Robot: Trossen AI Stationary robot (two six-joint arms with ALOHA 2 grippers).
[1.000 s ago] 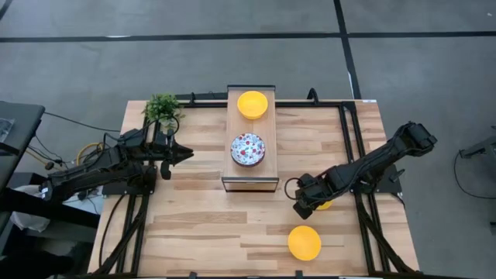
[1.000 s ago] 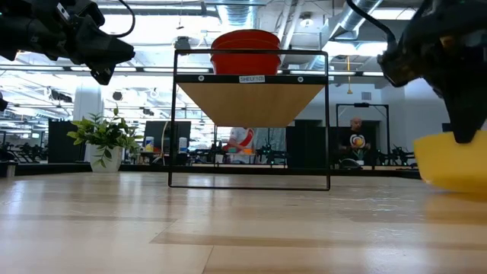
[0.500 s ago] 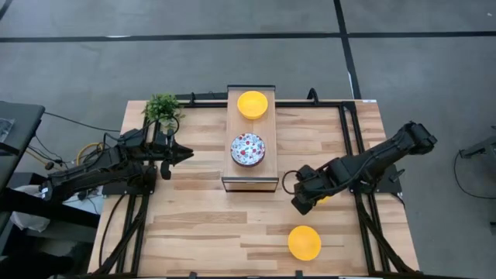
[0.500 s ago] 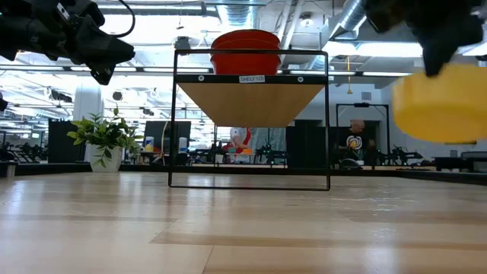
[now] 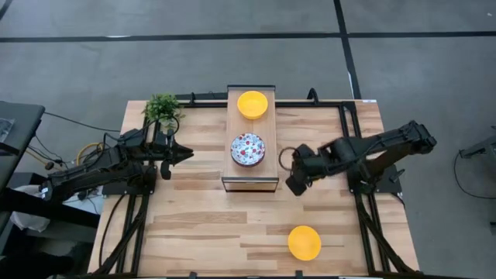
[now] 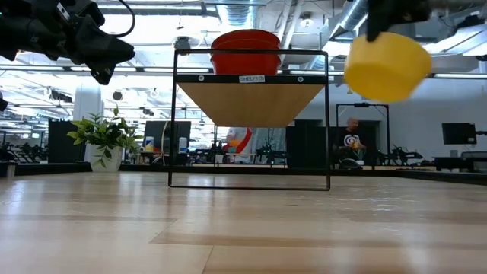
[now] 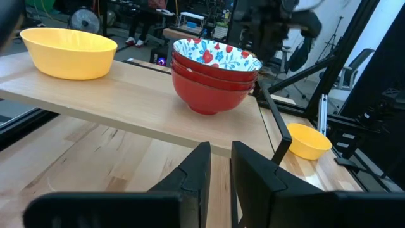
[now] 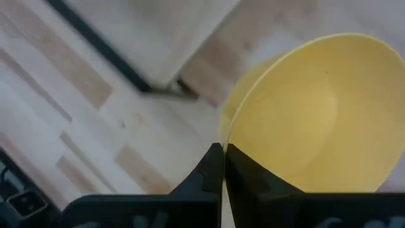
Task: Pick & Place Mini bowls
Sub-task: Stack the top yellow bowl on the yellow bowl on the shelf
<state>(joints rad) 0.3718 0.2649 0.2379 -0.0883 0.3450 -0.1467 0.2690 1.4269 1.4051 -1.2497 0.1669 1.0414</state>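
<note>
Yellow mini bowl (image 8: 310,114) rim pinched in right tool (image 8: 218,166), lifted beside shelf (image 5: 251,183)

Held yellow bowl (image 6: 386,65) blurred in low view, hidden under right tool (image 5: 297,172) in high view, cut by edge in right wrist view. Stacked floral bowls (image 7: 216,73): count unclear, lower ones mostly hidden.

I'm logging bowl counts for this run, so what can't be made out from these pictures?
- High view: the right pincer covers the yellow bowl it carries.
- High view: the floral stack shows only its top bowl; the count is uncertain.
- Low view: the shelf hides any bowls behind it.
</note>
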